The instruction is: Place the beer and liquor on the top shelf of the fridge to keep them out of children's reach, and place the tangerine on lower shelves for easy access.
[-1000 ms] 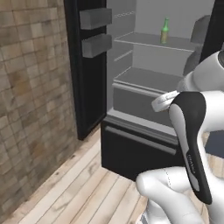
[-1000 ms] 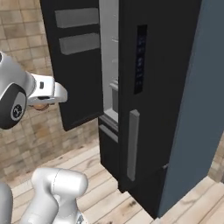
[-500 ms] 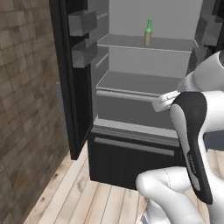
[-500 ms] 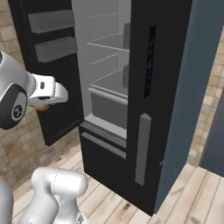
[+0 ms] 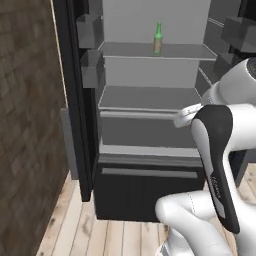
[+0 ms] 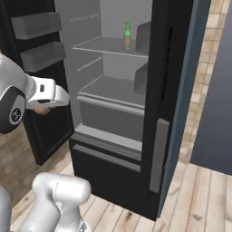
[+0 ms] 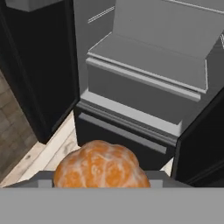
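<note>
Gripper (image 7: 100,186) clamped on the tangerine (image 7: 101,165) before the open fridge (image 5: 150,165); beer (image 5: 158,38) upright on the top shelf (image 5: 125,50).

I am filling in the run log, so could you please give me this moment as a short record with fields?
fridge: doors open, grey interior facing the robot
beer: upright on the top shelf
tangerine: held in the gripper, in front of the fridge
lower shelves: nothing on them in the part shown
liquor: no bottle of that kind to report
gripper state: shut on the tangerine
remaining: tangerine not yet on a lower shelf
</note>
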Controlling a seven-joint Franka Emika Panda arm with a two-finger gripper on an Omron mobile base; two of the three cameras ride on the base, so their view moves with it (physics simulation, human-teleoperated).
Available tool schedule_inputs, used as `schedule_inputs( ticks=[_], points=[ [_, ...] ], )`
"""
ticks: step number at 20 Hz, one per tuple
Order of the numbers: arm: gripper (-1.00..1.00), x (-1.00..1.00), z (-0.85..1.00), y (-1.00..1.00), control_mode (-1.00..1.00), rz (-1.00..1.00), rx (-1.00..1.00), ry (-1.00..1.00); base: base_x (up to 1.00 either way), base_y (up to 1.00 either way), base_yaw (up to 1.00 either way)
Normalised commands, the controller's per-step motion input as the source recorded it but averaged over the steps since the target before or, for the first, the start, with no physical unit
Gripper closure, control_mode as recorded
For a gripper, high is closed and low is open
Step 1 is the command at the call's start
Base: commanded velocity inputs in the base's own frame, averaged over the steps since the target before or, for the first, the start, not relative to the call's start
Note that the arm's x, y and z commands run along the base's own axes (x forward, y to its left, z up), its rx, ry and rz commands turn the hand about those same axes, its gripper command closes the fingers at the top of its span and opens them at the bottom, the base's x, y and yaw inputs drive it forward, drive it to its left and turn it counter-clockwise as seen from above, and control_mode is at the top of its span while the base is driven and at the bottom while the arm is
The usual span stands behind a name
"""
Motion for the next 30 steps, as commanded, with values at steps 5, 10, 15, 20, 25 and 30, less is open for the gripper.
schedule_inputs(
  ticks=[5, 10, 15, 20, 25, 30],
  points=[
    [1.00, 0.00, 0.00, 0.00, 1.00, 0.00, 0.00, 0.00, 0.44, 0.00, -0.31],
    [1.00, 0.00, 0.00, 0.00, 1.00, 0.00, 0.00, 0.00, 0.45, 0.02, -0.26],
    [1.00, 0.00, 0.00, 0.00, 1.00, 0.00, 0.00, 0.00, 0.45, 0.30, -0.21],
    [1.00, 0.00, 0.00, 0.00, 1.00, 0.00, 0.00, 0.00, 0.47, 0.44, -0.15],
    [1.00, 0.00, 0.00, 0.00, 1.00, 0.00, 0.00, 0.00, 0.46, 0.40, -0.12],
    [1.00, 0.00, 0.00, 0.00, 1.00, 0.00, 0.00, 0.00, 0.46, 0.31, -0.11]
  ],
)
